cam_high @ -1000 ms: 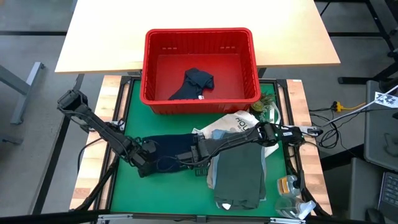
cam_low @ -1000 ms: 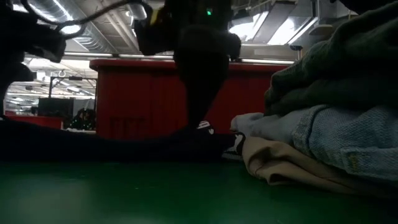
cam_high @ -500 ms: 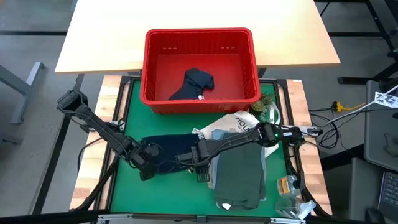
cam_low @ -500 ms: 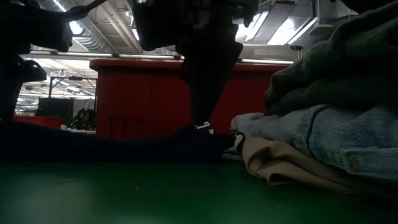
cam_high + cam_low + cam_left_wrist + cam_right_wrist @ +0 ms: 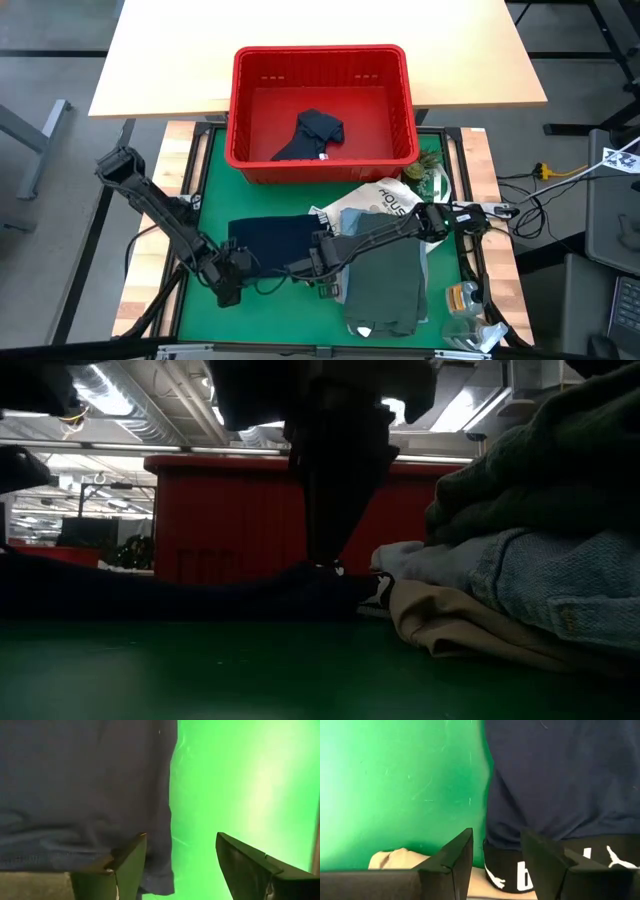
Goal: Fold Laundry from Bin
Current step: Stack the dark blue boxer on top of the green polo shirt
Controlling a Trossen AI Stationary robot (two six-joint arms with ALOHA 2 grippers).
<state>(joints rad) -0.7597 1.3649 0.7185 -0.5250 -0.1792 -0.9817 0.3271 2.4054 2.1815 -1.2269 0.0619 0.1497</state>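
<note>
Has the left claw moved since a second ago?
Yes. In the high view the left claw has backed off the navy shorts, away from the red bin, toward the table's near edge, now open.

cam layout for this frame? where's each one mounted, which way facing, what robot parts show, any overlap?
High: overhead, straight down; both arms, red bin.
Low: table height, level across mat toward bin; an arm drops in from above.
Left wrist: over navy shorts; open left gripper.
Right wrist: shorts' waistband; right gripper fingers apart.
Shared: the shorts, in all four.
</note>
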